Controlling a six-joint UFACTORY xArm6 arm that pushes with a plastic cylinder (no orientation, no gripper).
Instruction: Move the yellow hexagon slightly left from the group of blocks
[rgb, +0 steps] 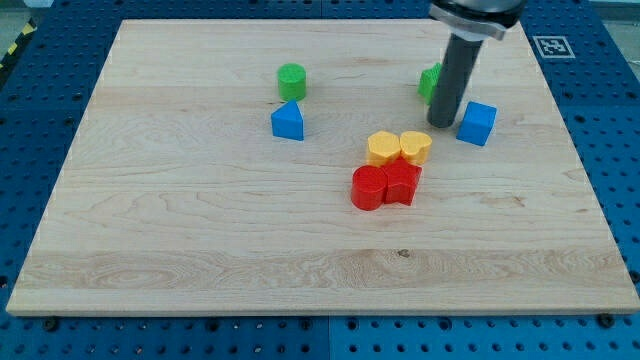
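The yellow hexagon (383, 149) sits near the board's middle, touching a second yellow block (417, 147) on its right. Just below them lie a red cylinder (369, 187) and a red block (402, 184), all four packed together. My tip (442, 123) stands above and to the right of this group, just up and right of the second yellow block and close to the left of a blue cube (478, 123). A green block (430, 82) is partly hidden behind the rod.
A green cylinder (292, 80) and a blue triangular block (288, 122) stand at the upper left of the group. The wooden board (180, 230) lies on a blue perforated table. A marker tag (552, 46) is at the top right.
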